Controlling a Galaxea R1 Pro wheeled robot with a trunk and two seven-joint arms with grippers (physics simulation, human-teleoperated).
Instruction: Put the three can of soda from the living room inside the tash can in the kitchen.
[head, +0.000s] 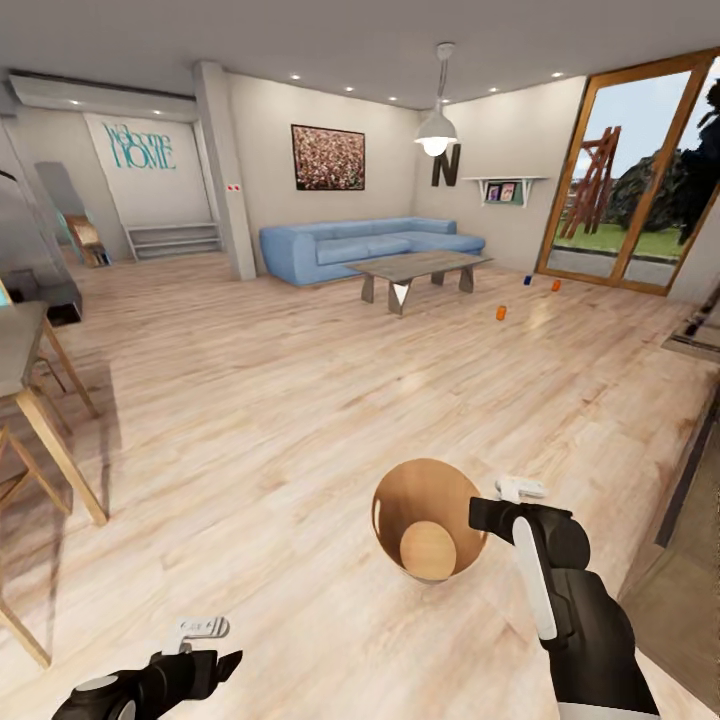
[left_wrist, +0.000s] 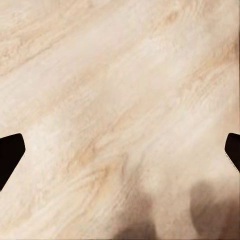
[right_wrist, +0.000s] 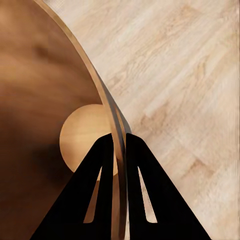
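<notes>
your right gripper (right_wrist: 119, 145) pinches the trash can's rim (right_wrist: 107, 107), its dark outside hidden; your left gripper (left_wrist: 120, 150) hangs spread over bare floor (left_wrist: 120, 75), fingertips cut off; three soda cans (head: 501, 313) sit tiny to the right of the grey table (head: 418, 268).

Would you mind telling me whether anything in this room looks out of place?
Yes. Three soda cans stand loose on the wood floor to the right of the low table, and the right end effector pinches the bin by its rim, holding it tilted.
</notes>
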